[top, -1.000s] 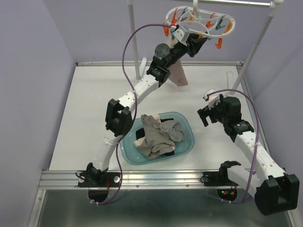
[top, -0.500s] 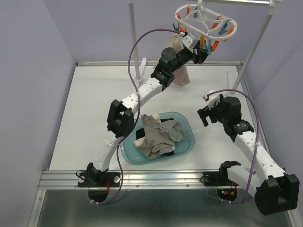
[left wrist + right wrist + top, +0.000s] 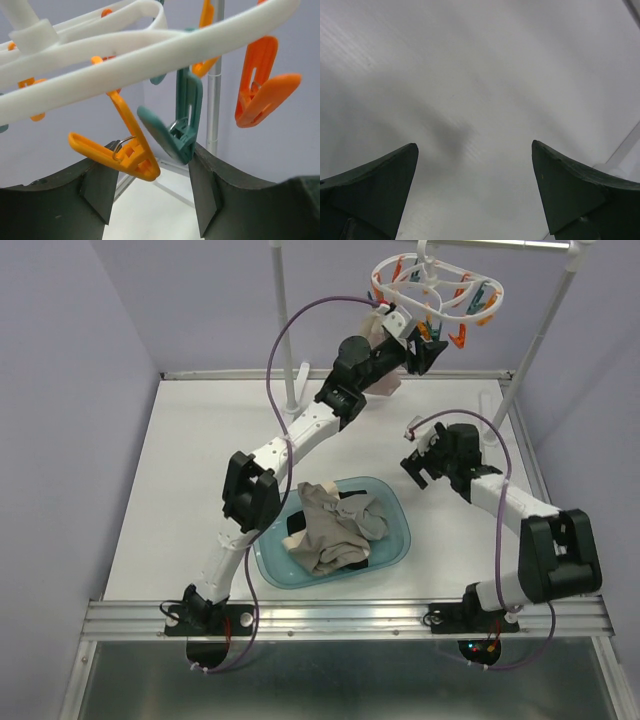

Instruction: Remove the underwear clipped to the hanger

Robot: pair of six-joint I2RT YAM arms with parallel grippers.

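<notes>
At 1 o'clock under hanger (image 3: 440, 285) | left gripper (image 3: 150, 185) spread around orange peg (image 3: 120, 155) and teal peg (image 3: 172, 132) | right gripper (image 3: 474, 145) spread, moving | risk: closing yanks hanger, misses underwear (image 3: 388, 390)

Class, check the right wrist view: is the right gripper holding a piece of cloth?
No, the right gripper is open, with only the white table showing between its jaws.

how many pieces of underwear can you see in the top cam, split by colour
beige underwear: 1
grey underwear: 1
black underwear: 1
pale pink underwear: 1
total: 4
</notes>
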